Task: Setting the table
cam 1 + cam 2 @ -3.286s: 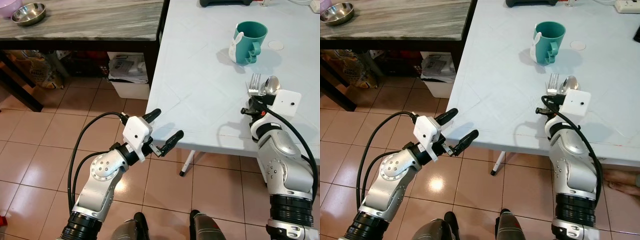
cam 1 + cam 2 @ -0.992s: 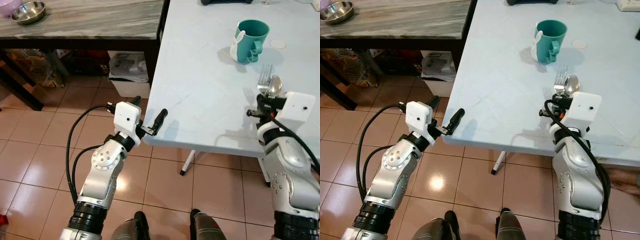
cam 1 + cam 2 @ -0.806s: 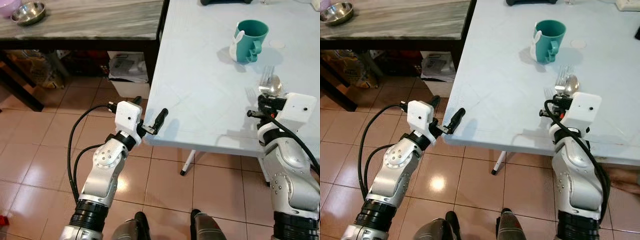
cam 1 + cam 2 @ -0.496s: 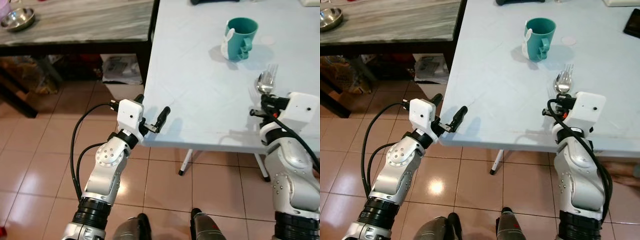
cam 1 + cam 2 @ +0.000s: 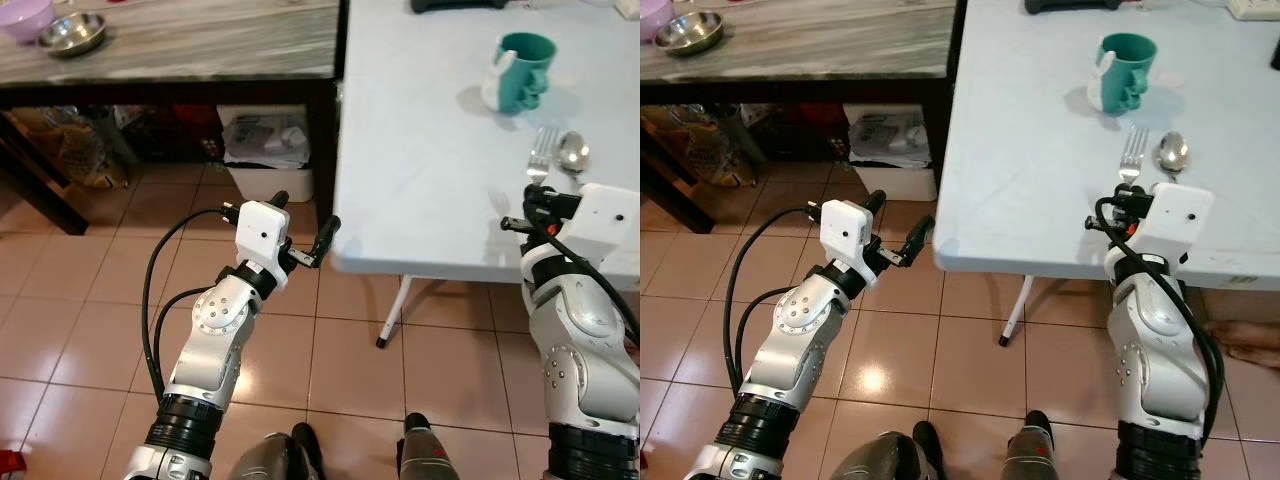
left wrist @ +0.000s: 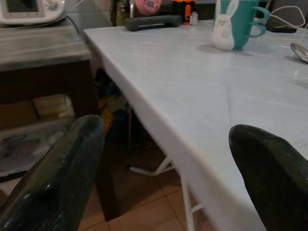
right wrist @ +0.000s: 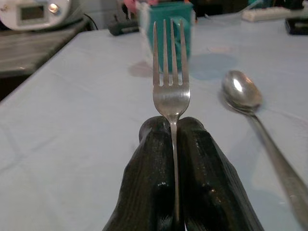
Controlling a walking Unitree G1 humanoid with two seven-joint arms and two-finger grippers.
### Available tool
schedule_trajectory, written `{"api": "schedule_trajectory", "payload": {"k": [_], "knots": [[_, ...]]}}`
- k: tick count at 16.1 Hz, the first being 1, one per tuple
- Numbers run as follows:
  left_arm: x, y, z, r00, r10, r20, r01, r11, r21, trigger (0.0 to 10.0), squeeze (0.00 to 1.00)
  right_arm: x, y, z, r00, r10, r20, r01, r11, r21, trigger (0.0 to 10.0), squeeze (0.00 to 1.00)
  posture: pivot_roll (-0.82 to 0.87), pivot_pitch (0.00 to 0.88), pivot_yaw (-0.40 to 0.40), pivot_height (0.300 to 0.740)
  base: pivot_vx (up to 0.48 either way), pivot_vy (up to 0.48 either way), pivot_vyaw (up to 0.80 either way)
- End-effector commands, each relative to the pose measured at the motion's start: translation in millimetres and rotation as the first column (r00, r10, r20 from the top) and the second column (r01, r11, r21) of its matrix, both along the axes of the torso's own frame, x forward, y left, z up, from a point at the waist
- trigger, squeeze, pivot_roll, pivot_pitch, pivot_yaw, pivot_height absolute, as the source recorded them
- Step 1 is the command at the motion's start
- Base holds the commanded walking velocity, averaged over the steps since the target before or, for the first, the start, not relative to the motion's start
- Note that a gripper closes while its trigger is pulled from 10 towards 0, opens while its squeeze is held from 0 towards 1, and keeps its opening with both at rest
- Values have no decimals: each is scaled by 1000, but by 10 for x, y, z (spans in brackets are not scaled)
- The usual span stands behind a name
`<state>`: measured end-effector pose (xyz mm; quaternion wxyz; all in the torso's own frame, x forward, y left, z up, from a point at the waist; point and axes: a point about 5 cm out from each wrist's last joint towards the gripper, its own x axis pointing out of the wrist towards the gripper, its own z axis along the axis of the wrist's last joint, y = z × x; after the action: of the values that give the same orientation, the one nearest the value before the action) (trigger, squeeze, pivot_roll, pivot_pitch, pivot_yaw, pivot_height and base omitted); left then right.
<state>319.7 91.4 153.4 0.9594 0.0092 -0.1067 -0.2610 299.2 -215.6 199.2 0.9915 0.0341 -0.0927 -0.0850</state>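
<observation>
Two right gripper (image 7: 174,139) fingers clamped fork (image 7: 170,91) by its thin, stiff, slippery neck; left gripper (image 6: 163,159) spread, idle.

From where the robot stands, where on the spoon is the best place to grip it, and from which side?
Probably the spoon handle, reached from the near table edge. It lies flat, bowl pointing away towards the teal mug, beside the fork held in the right hand. Its near end is hidden.
</observation>
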Motion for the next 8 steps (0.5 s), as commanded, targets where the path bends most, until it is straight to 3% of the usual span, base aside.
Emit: {"api": "schedule_trajectory", "payload": {"k": [1, 8], "knots": [[3, 21, -30, 1000, 5, -5, -5, 1000, 12, 10000, 0, 6, -5, -20, 1000, -14, -2, 14, 1000, 1, 10000, 0, -323, 211, 131, 740, 0, 341, 0], [15, -4, -29, 1000, 7, -4, -7, 1000, 12, 10000, 0, 33, -7, 4, 1000, -17, 16, 17, 1000, -7, 10000, 0, -324, 197, 133, 740, 0, 373, 0]]}}
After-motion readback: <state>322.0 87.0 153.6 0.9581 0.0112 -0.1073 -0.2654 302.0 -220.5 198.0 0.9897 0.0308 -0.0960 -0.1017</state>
